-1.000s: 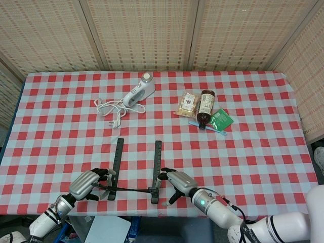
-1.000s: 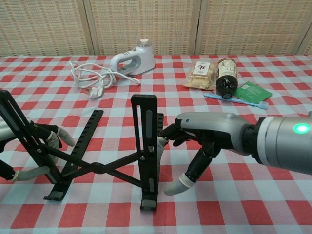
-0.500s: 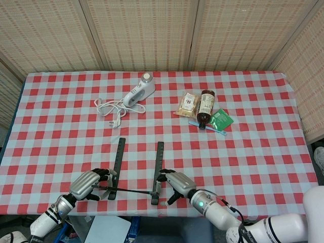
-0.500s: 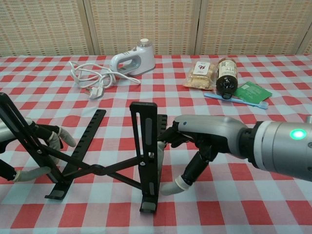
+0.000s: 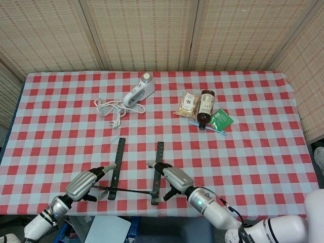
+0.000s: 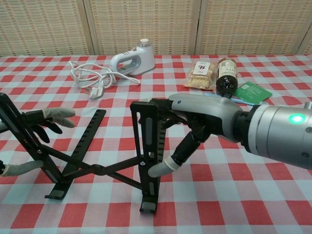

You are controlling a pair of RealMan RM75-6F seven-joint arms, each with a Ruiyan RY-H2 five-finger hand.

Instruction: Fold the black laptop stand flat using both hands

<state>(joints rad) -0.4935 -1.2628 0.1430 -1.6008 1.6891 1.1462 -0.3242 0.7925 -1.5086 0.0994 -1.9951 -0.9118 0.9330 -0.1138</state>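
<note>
While laptop stand (image 6: 97, 161) unfolded, right hand (image 6: 195, 119) seemingly reaches over upright

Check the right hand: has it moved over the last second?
Yes. The right hand has shifted left and slightly up the table, opening wider over the stand's right upright, which has stayed put on the checked cloth.

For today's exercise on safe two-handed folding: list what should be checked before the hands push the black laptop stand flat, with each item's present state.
1. Right hand grips the right upright of the laptop stand: not ok, it is still opening.
2. Left hand grips the left upright: not ok, its fingers are spread.
3. Stand already flat: not ok, both uprights raised.
4. Stand's feet on the table: ok.
5. Power cord apart from stand: ok.
</note>
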